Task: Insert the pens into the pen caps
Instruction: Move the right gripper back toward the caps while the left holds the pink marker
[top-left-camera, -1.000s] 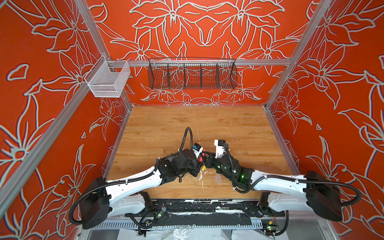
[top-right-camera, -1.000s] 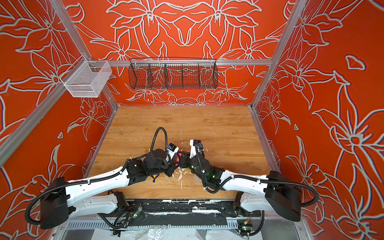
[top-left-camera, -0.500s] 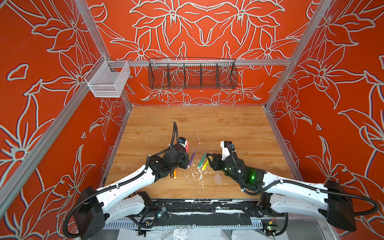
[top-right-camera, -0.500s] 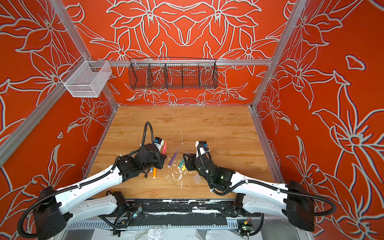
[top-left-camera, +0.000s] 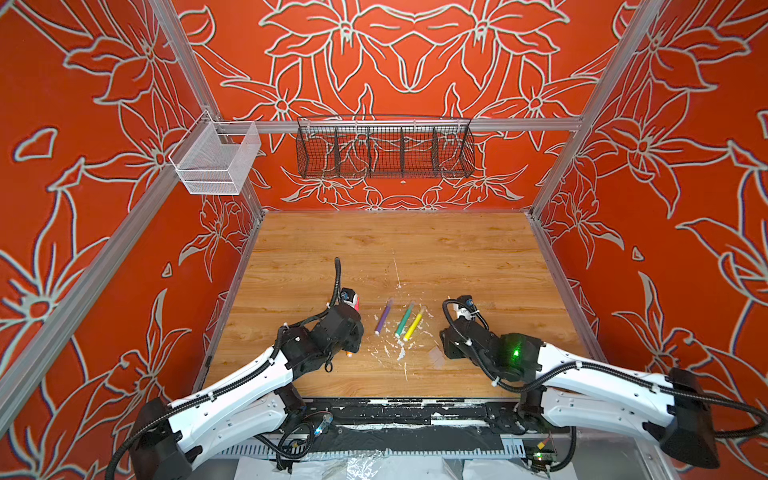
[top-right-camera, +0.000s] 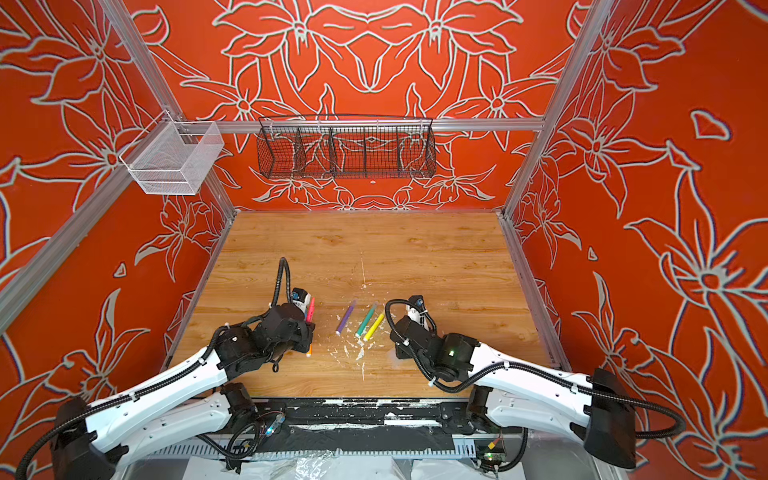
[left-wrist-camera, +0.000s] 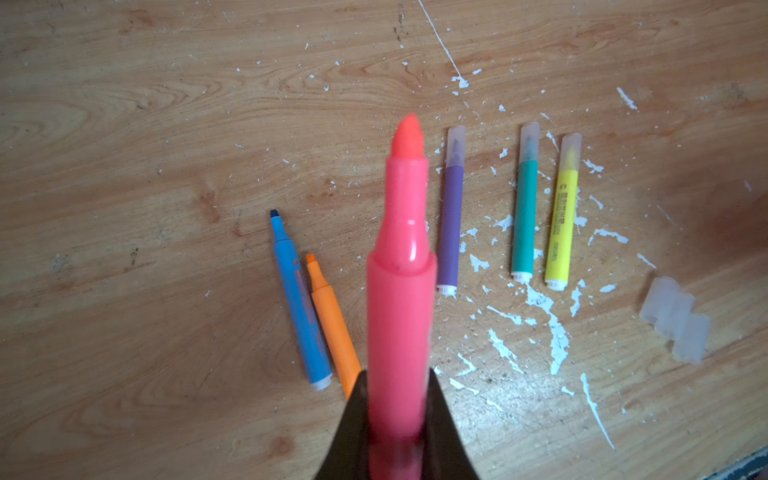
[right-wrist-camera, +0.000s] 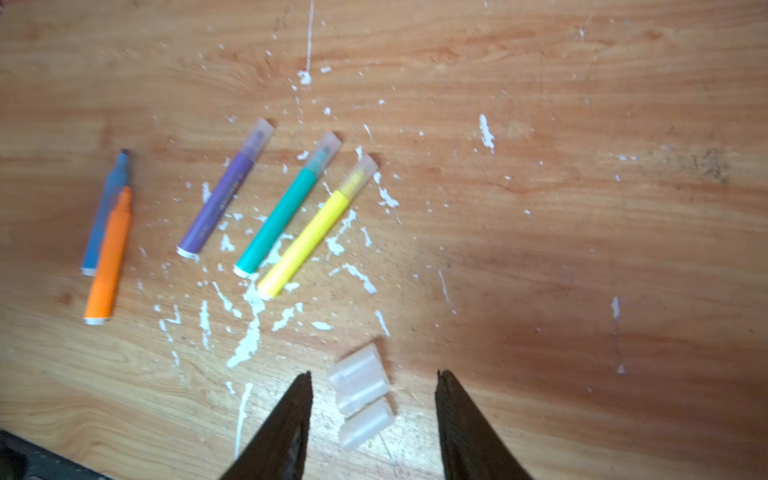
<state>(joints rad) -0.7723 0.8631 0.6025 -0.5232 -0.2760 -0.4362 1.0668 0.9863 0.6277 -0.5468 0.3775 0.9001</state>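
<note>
My left gripper (left-wrist-camera: 397, 384) is shut on the barrel of an uncapped pink pen (left-wrist-camera: 401, 266), held above the table; in both top views it shows beside the left wrist (top-left-camera: 356, 303) (top-right-camera: 310, 308). Blue (left-wrist-camera: 299, 299) and orange (left-wrist-camera: 332, 324) pens lie uncapped beneath it. Purple (left-wrist-camera: 451, 216), green (left-wrist-camera: 524, 208) and yellow (left-wrist-camera: 561, 216) pens lie side by side, each wearing a clear cap. My right gripper (right-wrist-camera: 374, 378) is open, its jaws either side of a small cluster of loose pen caps (right-wrist-camera: 359, 378) on the table, touching none.
White paint flecks (right-wrist-camera: 249, 332) are scattered over the wooden table (top-left-camera: 395, 249) around the pens. A black wire basket (top-left-camera: 384, 149) hangs on the back rail and a white mesh basket (top-left-camera: 216, 160) on the left rail. Orange walls close in both sides.
The two grippers, together at the middle a second ago, have drawn apart. The left moved left with the pink pen. The right moved right over the loose caps and opened.
</note>
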